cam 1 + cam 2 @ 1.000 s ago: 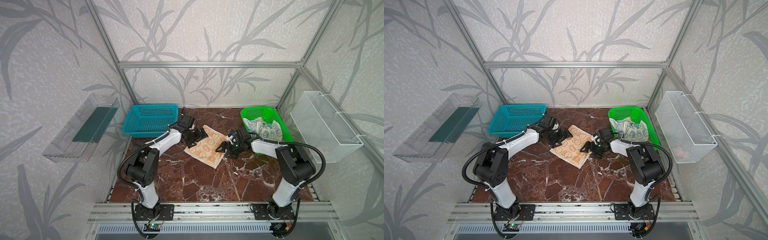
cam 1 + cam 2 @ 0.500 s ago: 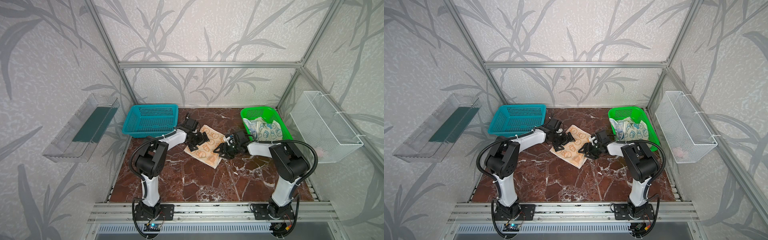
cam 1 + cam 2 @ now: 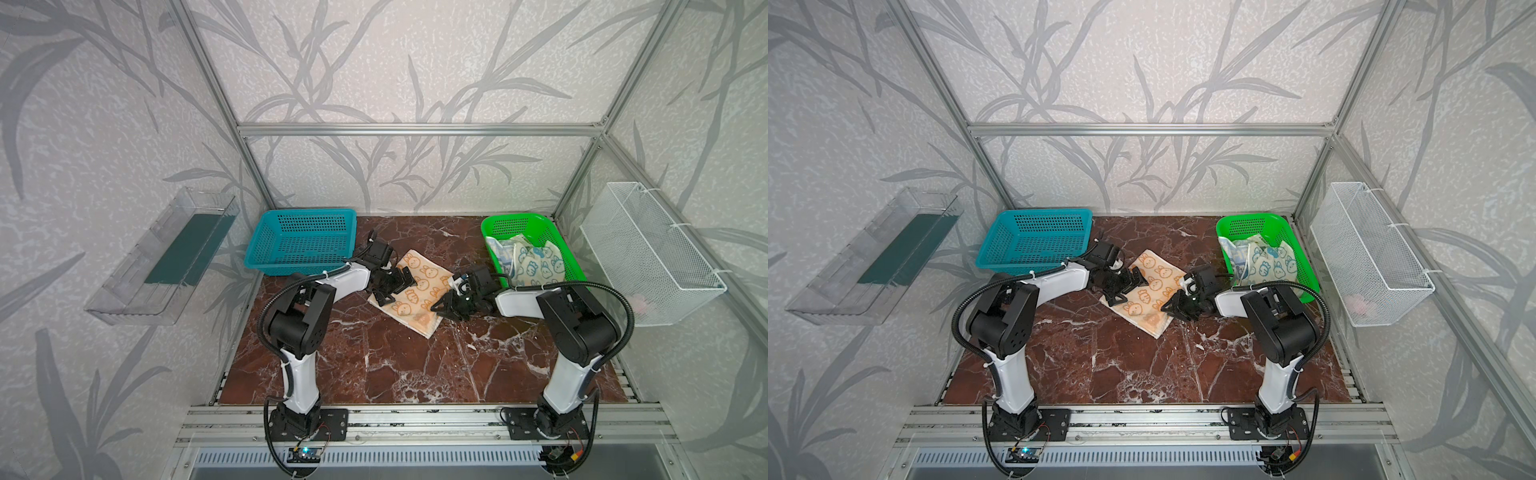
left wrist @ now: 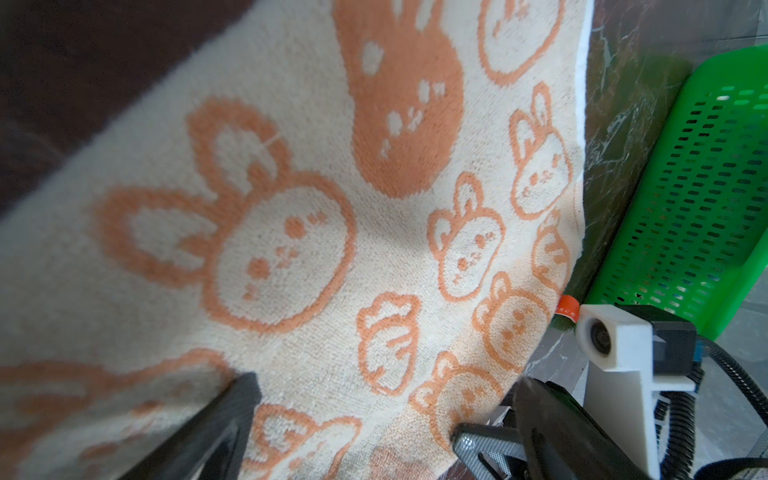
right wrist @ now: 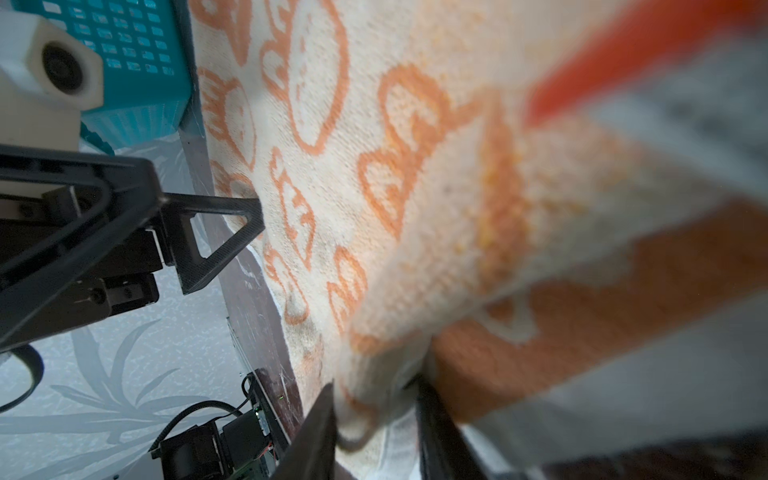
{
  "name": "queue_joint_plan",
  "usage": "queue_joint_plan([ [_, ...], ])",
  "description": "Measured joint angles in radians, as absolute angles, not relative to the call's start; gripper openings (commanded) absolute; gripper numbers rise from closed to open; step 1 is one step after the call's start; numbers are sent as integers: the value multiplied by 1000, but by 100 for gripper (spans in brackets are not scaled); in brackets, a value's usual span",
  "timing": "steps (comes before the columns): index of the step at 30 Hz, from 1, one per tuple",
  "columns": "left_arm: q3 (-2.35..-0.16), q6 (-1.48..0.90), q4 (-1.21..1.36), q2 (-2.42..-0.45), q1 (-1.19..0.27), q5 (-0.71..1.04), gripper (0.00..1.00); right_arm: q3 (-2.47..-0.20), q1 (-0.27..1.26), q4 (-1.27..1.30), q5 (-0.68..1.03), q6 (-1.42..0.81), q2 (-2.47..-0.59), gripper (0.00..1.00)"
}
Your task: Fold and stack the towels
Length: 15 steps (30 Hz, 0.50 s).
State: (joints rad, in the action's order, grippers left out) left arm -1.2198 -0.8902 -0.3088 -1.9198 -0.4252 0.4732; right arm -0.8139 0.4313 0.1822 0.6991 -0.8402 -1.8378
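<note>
Right hand point(image 3: 441, 304) pinches the peach bunny towel point(image 3: 419, 283) by one edge for folding; left hand point(image 3: 395, 289), spread wide and empty, apparently steadies the opposite side.

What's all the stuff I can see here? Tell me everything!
table: one, red-brown marble, underneath everything
blue basket: one, back left
green basket: one, back right
orange bunny towel: one, cream and orange, flat mid-table
blue bunny towels: crumpled pile, count unclear, in green basket
clear tray: one, left wall
wire basket: one, white, right wall
left claw: black, open, at towel's left edge
right claw: black, pinching towel's right edge
</note>
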Motion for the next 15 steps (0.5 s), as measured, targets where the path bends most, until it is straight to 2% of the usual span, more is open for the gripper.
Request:
queue_joint_plan([
  [5,-1219,-889,-308,-1920,-425,474,99,-811,435,168,682,-833,-1835,16],
  [8,-1214,-886,-303,-1918,-419,474,99,-823,436,91,646,-792,-1815,17],
  [12,-1204,-879,-292,-1913,-417,474,99,-857,436,-27,596,-718,-1782,34],
  [15,-1204,-864,-294,-1913,-416,474,99,-892,436,-146,546,-645,-1737,51],
])
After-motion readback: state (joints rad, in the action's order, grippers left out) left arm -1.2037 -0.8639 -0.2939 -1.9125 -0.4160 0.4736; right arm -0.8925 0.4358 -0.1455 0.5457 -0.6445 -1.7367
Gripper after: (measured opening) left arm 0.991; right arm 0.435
